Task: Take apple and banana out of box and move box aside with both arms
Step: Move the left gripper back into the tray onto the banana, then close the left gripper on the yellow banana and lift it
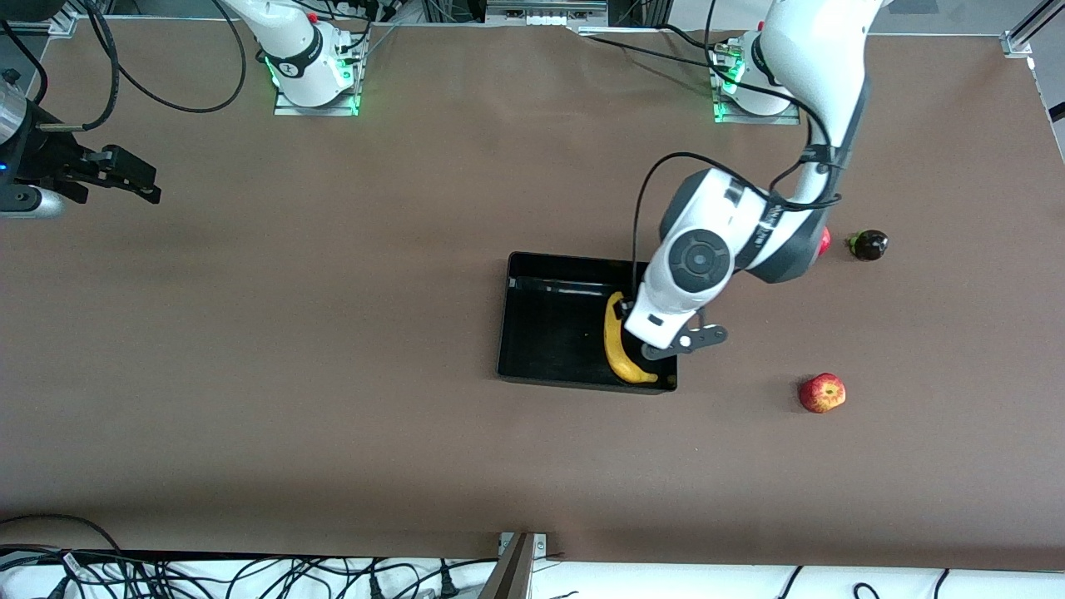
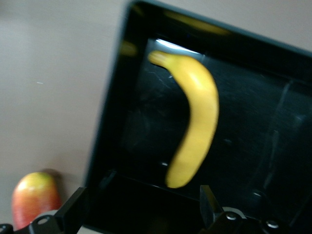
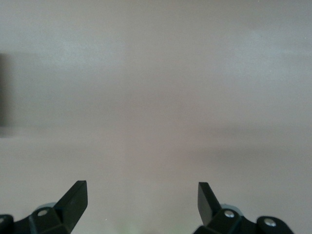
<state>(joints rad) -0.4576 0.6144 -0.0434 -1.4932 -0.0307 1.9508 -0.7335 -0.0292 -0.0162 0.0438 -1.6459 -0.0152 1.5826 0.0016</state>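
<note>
1. The black bin point(image 1: 549, 320) is seen on the brown tabletop point(image 1: 333, 374), near its middle.
2. The banana point(image 1: 620, 345) is found lying inside the bin, along the wall toward the left arm's end of the tabletop.
3. The left end effector point(image 2: 141, 207) is held over the bin, above the banana; its fingers are spread apart and nothing is grasped.
4. The apple point(image 1: 822, 393) is seen on the tabletop outside the bin, toward the left arm's end and slightly nearer to the front camera than the bin.
5. The right end effector point(image 3: 141, 202) is held over bare tabletop, well apart from the bin toward the right arm's end, released and empty; this arm waits.
</note>
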